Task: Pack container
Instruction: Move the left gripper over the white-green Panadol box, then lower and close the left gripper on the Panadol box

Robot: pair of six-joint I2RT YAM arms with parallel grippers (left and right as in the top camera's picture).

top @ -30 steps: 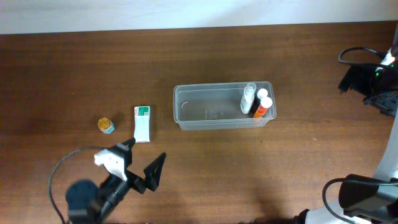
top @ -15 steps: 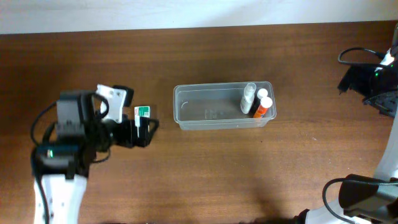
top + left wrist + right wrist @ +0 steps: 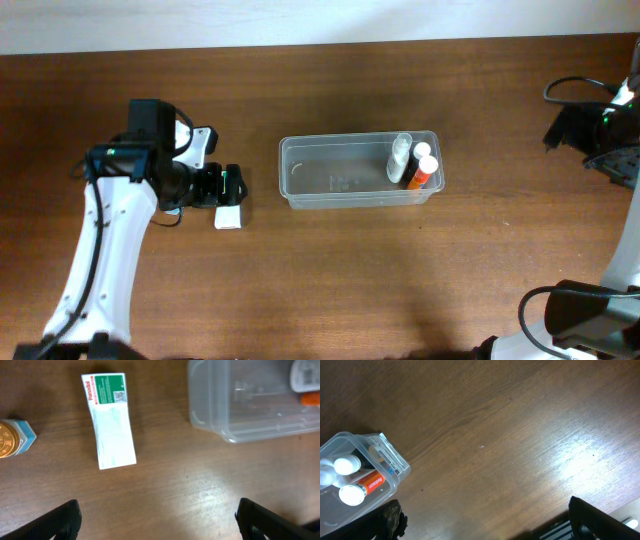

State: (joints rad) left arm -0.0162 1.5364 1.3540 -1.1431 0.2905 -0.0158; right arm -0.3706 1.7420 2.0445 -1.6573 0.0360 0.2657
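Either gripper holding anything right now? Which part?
Nothing held: left gripper is open above the table, the white-and-green box lying free ahead of it; right gripper open, empty.

The surface (image 3: pixel 400 280) is dark brown with a streaked wood grain, paler where light glares on it. The container (image 3: pixel 340 139) is clear and colourless. In it, one bottle (image 3: pixel 418 176) is orange with a white cap, and another (image 3: pixel 399 158) is clear with a white cap. The box (image 3: pixel 110 422) is white with a green end panel. The small jar (image 3: pixel 12 442) is light blue with a gold lid. The left arm (image 3: pixel 100 250) is white, black at its head.
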